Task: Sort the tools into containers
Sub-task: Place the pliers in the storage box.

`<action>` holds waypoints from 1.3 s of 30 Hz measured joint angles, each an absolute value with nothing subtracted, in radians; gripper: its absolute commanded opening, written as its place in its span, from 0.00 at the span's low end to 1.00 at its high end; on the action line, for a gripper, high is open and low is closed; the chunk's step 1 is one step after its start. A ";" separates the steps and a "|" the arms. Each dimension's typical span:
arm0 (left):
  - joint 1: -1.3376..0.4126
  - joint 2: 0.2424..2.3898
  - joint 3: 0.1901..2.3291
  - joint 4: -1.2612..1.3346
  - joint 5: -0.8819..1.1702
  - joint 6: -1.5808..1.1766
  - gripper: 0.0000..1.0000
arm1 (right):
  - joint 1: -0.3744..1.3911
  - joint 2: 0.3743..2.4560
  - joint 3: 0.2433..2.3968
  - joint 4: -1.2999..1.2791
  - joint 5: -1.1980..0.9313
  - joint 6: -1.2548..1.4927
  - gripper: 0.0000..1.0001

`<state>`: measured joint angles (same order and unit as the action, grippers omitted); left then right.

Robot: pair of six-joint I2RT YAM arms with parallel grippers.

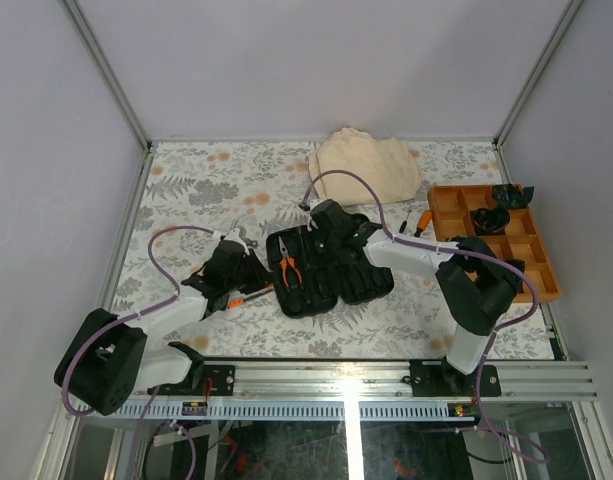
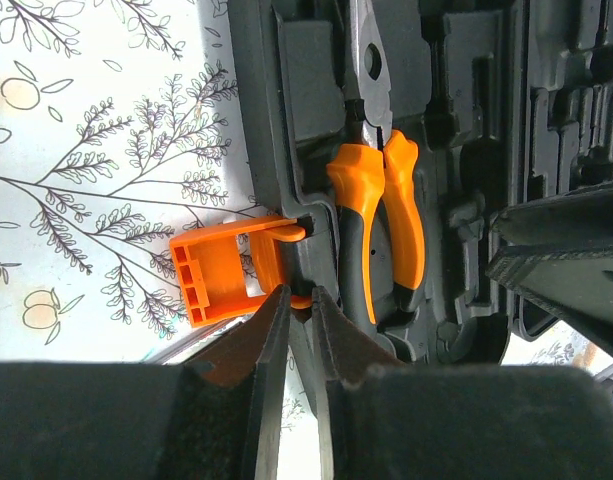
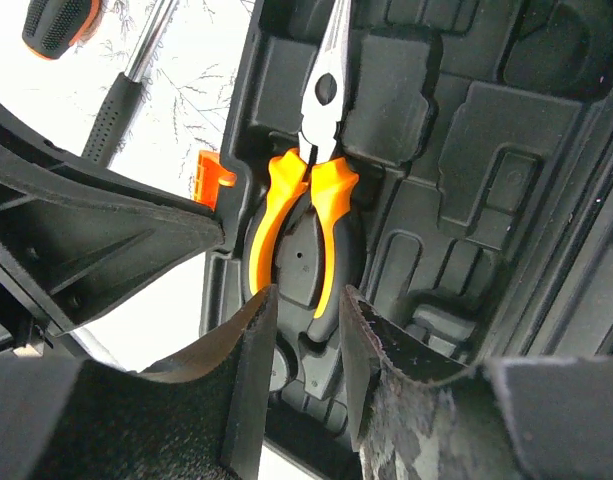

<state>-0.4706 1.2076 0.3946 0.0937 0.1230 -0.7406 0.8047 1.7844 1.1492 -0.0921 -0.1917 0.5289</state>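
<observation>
Orange-and-black pliers [image 3: 336, 195], black case [image 3: 486, 130] with orange latch [image 2: 221, 270], pale table [image 2: 86, 150] with grey leaf print

- My left arm [image 1: 161, 318] reaches forward and inward, wrist low.
- My left gripper [image 2: 298, 296] has its fingers [image 2: 271, 345] drawn almost together, with only a thin slit between the tips.
- My right arm [image 1: 426, 258] bends at the elbow and stretches across toward the left one.
- My right gripper [image 3: 308, 295] has its fingers parted, with a clear gap between the tips.
- The two grippers sit near each other, not touching.
</observation>
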 measured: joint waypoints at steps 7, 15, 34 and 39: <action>-0.471 1.206 0.395 0.090 0.123 -0.741 0.12 | 0.805 1.805 1.196 -0.109 -0.192 0.504 0.36; -0.471 1.206 0.395 0.090 0.123 -0.741 0.12 | 0.816 1.886 1.309 -0.156 -0.168 0.492 0.36; -0.471 1.206 0.395 0.091 0.123 -0.741 0.10 | 0.823 2.048 1.493 -0.253 -0.139 0.441 0.17; -0.471 1.206 0.395 0.091 0.123 -0.741 0.10 | 0.823 2.078 1.518 -0.266 -0.138 0.433 0.14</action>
